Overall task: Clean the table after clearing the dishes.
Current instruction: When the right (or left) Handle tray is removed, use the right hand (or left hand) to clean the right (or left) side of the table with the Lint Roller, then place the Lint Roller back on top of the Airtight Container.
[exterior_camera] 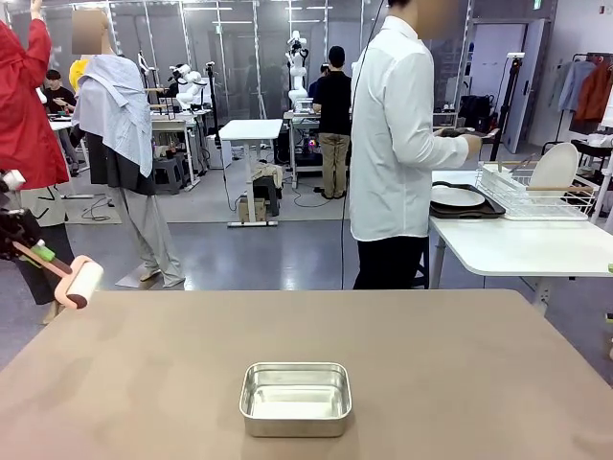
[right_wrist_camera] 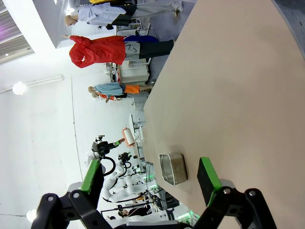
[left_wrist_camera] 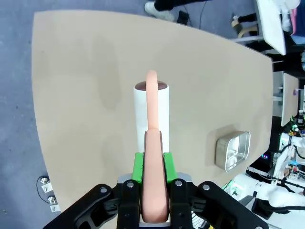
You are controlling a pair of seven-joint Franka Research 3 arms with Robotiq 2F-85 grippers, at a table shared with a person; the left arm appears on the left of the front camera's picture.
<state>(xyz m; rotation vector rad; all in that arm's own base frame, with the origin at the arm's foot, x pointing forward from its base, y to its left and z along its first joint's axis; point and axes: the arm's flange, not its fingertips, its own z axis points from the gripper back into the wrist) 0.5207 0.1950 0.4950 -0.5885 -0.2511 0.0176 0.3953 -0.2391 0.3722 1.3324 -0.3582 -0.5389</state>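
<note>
- Two end effectors are in play: the left end effector (left_wrist_camera: 153, 191) is clamping the peach handle of a lint roller (left_wrist_camera: 151, 112), its green pads pressing the handle from both sides, while the right end effector (right_wrist_camera: 147, 176) is hanging with its jaws spread wide and nothing between them.
- The roller's white drum is hovering above the left part of the bench (exterior_camera: 460, 374), off the surface as far as I can judge, with its handle running straight out along the fingers.
- The bench is lying below and ahead of the roller, stretching away toward the steel pan (exterior_camera: 295, 398) near the robot's edge.
- The dishes (exterior_camera: 458, 196) are sitting on a dark tray on the white side table by the wire rack (exterior_camera: 536, 196), beside a person in a white shirt.
- I'd say the left arm is nearer the work, and lowering the drum onto the surface comes first.
</note>
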